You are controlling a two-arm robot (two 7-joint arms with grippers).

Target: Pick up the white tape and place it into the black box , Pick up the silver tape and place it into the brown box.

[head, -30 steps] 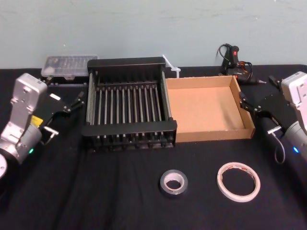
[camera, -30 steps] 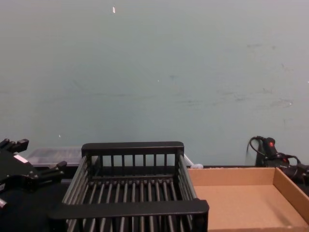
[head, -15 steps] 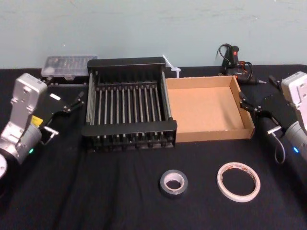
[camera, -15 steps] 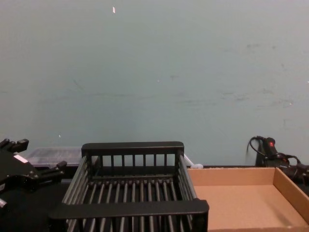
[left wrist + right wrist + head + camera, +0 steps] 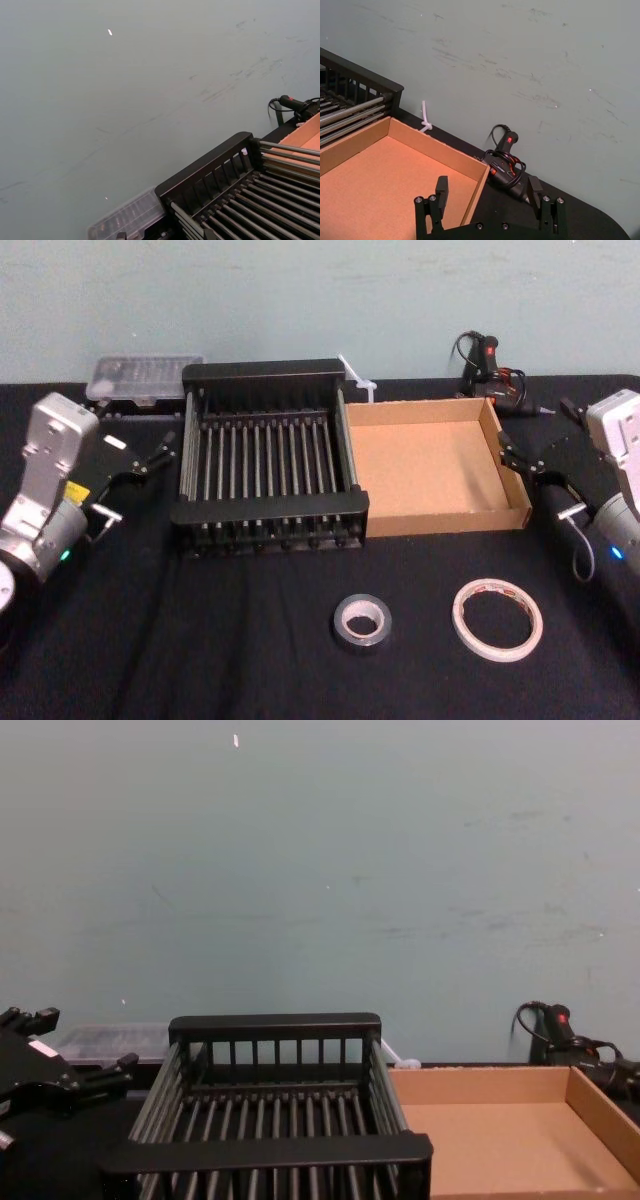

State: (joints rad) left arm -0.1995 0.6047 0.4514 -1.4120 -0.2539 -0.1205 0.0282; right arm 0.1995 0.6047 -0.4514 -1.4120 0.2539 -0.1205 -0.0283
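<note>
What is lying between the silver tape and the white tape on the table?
Nothing. In the head view the silver tape and the white tape lie apart, with just bare black tablecloth between them.

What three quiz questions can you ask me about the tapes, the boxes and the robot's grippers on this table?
1. True or false: the black box stands on the robot's left of the brown box.
2. Where do the white tape and the silver tape lie? A. inside the boxes. B. on the black tablecloth, in front of the boxes. C. in the jaws.
3. Fill in: the left gripper, beside the black box, and the right gripper, beside the brown box, both have jaws that are ____.

Key: 1 true; 2 B; 3 open.
</note>
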